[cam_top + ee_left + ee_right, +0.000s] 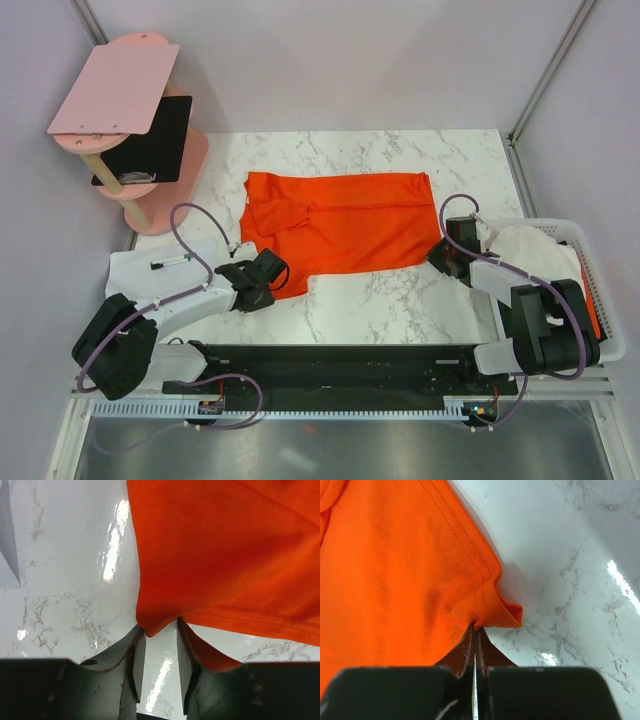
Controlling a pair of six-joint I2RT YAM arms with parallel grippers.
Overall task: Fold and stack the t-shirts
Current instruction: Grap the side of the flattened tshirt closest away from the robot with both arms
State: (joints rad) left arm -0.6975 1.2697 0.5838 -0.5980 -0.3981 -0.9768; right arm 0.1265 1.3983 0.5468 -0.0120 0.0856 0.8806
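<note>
Evidently this is the grasp before a fold: the orange t-shirt lies flat on the bench, right pincer pinching its near corner, left pincer spread around the other, perhaps touching. Next, the left should close, then both lift together.

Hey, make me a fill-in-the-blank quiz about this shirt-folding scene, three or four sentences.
The t-shirt spread on the marble table is ___ in colour.
The right gripper is ___ on one shirt corner.
Jaws of the left gripper stand ___ around another corner.
The basket beside the right arm is ___ in colour.
Missing: orange; shut; open; white.
</note>
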